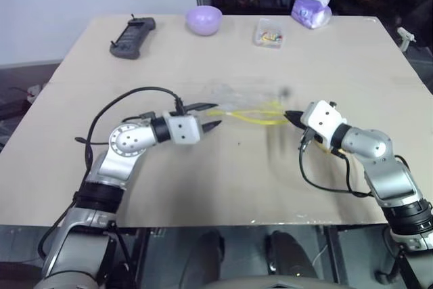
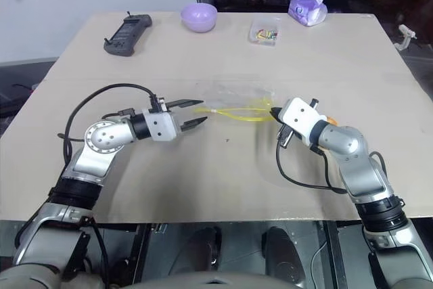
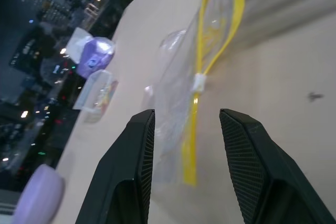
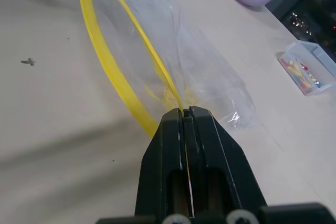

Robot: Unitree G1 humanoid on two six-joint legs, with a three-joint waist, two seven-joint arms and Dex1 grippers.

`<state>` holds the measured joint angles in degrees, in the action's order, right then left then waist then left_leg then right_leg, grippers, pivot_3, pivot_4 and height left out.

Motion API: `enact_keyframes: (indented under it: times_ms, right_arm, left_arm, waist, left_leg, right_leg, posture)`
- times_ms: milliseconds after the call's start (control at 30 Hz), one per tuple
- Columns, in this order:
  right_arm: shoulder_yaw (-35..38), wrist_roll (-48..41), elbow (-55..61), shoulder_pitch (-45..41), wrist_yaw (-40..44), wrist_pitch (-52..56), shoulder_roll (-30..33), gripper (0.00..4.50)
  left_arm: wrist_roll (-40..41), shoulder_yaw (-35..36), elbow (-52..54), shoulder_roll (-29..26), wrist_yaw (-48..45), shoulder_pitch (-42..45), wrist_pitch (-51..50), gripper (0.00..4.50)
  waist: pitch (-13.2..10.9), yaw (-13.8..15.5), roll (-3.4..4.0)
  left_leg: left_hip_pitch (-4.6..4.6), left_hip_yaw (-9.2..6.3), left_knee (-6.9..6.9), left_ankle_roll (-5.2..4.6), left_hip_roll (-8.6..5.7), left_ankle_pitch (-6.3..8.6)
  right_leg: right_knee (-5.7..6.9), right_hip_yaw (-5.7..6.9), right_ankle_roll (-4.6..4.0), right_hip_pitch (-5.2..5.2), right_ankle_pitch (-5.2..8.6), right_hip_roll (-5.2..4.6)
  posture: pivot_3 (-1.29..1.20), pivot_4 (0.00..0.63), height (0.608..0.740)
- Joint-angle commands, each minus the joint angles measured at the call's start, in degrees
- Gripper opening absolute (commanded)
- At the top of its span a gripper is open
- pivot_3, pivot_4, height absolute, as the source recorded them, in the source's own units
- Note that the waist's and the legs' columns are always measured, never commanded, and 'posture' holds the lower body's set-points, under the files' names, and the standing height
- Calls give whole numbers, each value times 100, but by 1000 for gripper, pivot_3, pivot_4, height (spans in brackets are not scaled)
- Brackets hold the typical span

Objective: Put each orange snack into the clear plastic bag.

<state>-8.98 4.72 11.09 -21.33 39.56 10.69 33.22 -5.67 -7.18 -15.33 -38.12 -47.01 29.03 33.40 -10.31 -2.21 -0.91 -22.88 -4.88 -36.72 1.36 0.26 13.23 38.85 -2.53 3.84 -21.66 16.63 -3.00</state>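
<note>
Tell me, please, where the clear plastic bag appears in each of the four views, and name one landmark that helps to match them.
Left eye view: the clear plastic bag lies mid-table, between the two grippers.
Right eye view: same place, centre of the table.
Left wrist view: it stretches away between the open left fingers.
Right wrist view: it runs away from the shut right fingers, which pinch its yellow strip.
Shared landmark: the lilac bowl.
</note>
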Motion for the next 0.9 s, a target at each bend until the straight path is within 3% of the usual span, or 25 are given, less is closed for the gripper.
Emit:
enact_keyframes:
  times_ms: [33,800,900]
  right_arm:
    - [102,-56,164,-57,3,-82,22,0]
    - [72,-69,260,-39,16,-24,-7,0]
    - [72,-66,272,-25,12,-16,-9,0]
  left_arm:
    - [-51,15,-43,-44,112,88,201,2067]
    - [-508,-226,-927,263,737,472,749,2067]
    - [-531,-239,-1018,311,788,506,776,789]
  waist:
    - [0,-5,0]
    - [0,-2,0]
    - [0,-1,0]
  left_leg:
    - [0,0,0,0,0,0]
    - [0,-1,-1,0,0,0]
    - [0,-1,-1,0,0,0]
  right_leg:
    - [0,-1,0,0,0,0]
    - [2,1,0,0,0,0]
    - [2,1,0,0,0,0]
  posture:
    - [0,150,740]
    - [0,150,740]
    - [0,150,740]
